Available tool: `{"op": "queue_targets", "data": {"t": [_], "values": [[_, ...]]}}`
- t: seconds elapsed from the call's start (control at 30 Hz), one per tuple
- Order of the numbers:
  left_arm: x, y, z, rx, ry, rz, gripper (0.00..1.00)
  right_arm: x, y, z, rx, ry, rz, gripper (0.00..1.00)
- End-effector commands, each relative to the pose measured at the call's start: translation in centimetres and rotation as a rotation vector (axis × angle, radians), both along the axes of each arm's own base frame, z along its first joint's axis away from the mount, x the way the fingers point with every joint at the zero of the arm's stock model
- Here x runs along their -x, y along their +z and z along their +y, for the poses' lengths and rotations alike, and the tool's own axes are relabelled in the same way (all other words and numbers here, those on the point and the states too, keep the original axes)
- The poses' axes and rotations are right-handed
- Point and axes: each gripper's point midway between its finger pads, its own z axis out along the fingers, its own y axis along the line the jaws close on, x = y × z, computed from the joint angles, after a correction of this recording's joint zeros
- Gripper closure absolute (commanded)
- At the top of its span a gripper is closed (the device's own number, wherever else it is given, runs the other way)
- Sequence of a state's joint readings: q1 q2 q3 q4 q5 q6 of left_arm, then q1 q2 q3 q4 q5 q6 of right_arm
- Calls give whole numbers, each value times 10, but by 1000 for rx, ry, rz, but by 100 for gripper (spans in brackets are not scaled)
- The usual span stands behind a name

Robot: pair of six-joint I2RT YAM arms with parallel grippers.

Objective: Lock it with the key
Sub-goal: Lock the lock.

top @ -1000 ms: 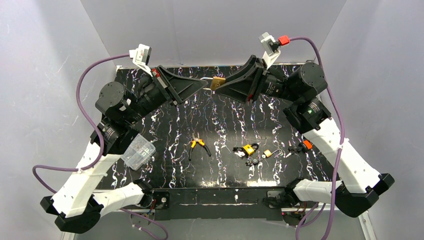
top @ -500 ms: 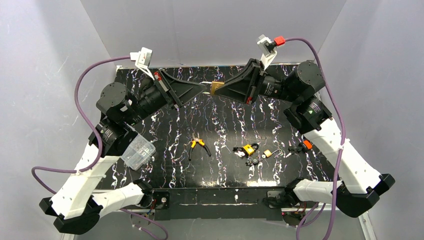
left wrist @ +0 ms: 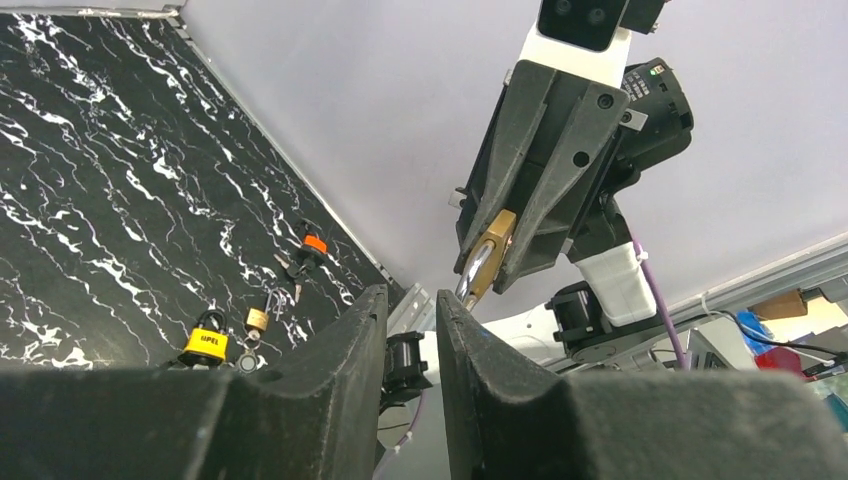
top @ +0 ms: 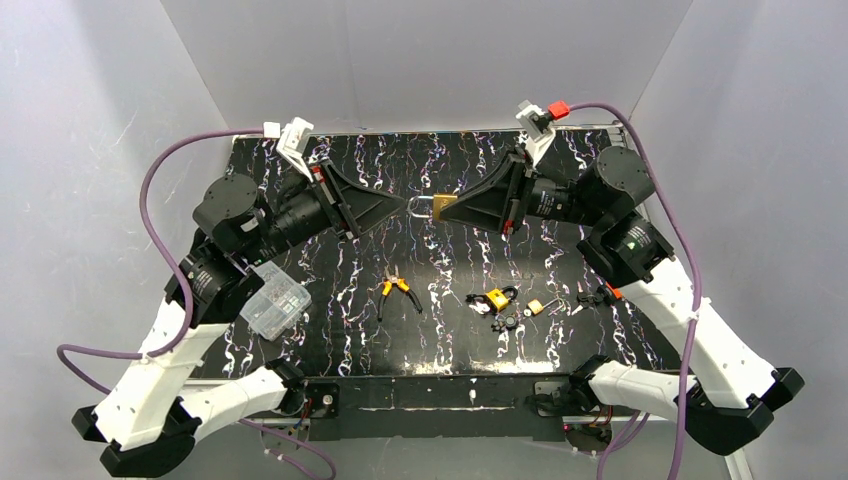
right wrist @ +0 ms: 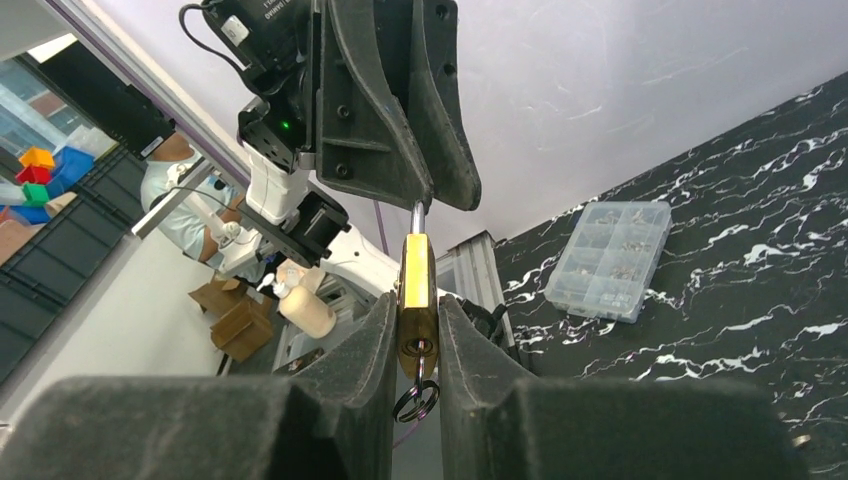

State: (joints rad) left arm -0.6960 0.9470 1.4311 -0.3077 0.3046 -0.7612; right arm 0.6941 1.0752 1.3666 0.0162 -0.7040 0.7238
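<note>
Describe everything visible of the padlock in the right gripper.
The padlock is a brass-coloured block with a silver shackle, clamped by its flat sides in the right gripper and held in mid-air. A key ring sits at its keyhole end. The shackle tip reaches the left gripper, its jaws slightly parted; contact is unclear.

The padlock (right wrist: 417, 285) has a polished brass body and a glossy silver metal shackle (right wrist: 418, 218). The left pincer (left wrist: 412, 293) is matt, grainy black plastic. The counter (top: 450, 260) is smooth, black and white-veined like marble.
</note>
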Motion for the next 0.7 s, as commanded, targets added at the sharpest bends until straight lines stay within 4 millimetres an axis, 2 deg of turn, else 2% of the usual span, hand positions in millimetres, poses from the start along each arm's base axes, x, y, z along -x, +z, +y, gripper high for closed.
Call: {"op": "queue_targets", "data": {"t": [0.0,0.23,0.53,0.67], "values": [[3,-8,-4,-32,-36,-11,76,8,8,-5,-31,9,-16,99],[12,-9,-9,-42,-99,-23,75,6,3,-5,-22,1,-1,99],[15,-7,2,-45,-56,-25,62,5,2,-9,-21,-31,-12,99],[22,-1,1,-20,-86,-25,61,4,-2,-9,-8,-42,-19,99]]}}
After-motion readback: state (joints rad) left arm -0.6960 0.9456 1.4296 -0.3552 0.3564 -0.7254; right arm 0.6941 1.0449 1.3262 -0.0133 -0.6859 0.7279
